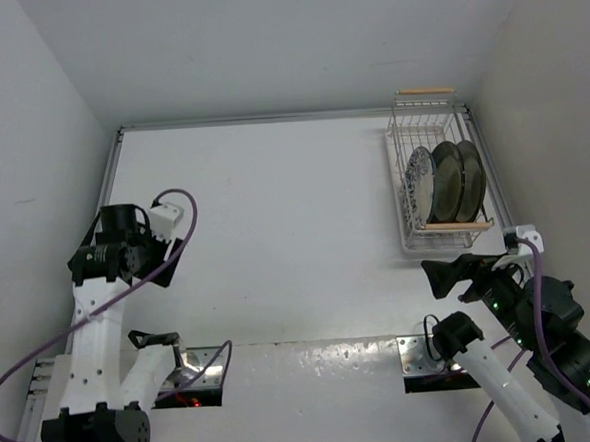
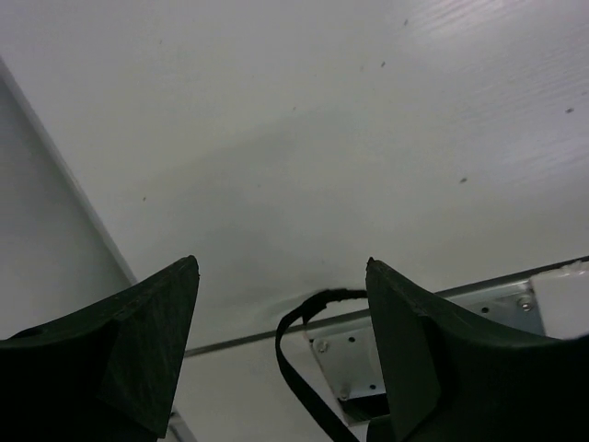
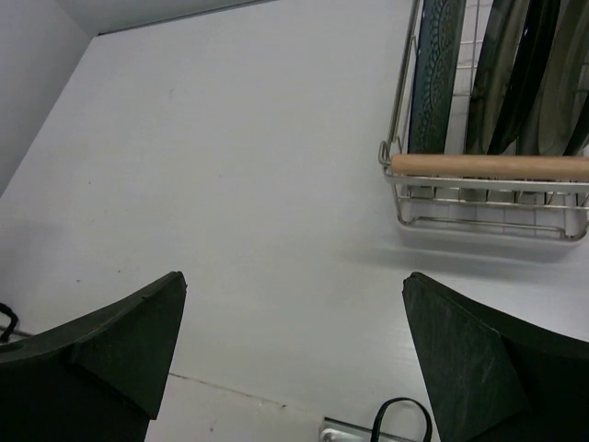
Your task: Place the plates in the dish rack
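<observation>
Three plates (image 1: pixel 445 180) stood on edge in the dish rack (image 1: pixel 456 227), far right of the table (image 1: pixel 274 202). The right wrist view cut them off at the top, and their rim patterns were hard to read. The right gripper (image 3: pixel 294 276) hung near the rack, fingers wide, empty. The left gripper (image 2: pixel 281 267) was likewise spread, holding nothing.

Lab test cell: white table (image 1: pixel 276 232), plain walls (image 1: pixel 264 43) (two mounted arms (image 1: pixel 96 323))
</observation>
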Motion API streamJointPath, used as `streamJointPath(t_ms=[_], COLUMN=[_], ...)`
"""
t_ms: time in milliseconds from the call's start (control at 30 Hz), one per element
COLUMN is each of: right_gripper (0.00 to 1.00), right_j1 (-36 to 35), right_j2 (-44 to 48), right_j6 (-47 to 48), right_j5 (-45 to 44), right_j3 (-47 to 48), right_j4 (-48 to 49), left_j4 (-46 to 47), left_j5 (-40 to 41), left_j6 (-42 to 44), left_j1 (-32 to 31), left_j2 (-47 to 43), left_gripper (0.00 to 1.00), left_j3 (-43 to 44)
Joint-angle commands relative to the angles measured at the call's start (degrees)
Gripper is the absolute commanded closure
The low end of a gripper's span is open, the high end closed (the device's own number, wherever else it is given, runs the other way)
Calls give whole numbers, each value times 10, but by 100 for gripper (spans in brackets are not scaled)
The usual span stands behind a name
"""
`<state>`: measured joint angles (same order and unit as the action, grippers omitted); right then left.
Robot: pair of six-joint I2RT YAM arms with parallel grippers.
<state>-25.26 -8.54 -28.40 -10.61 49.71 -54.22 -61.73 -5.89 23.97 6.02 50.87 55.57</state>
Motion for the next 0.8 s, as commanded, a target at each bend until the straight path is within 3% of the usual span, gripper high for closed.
streamJointPath(t_ms=[0, 300, 767], right_gripper=[0, 0, 0], right_j1=[0, 0, 1], right_j2=[28, 118, 180], right_j6=[-35, -79, -118], right_j5=[10, -5, -35], right_j3=[-13, -49, 28], right_j4=[-24, -104, -256], left_j4=[-37, -42, -42], left_j5=[94, 102, 77], left_j6=[20, -9, 4], left_j1=[1, 1, 18], left_j2=[-51, -89, -95], left_gripper=[22, 25, 25], left_j3=[-40, -71, -66])
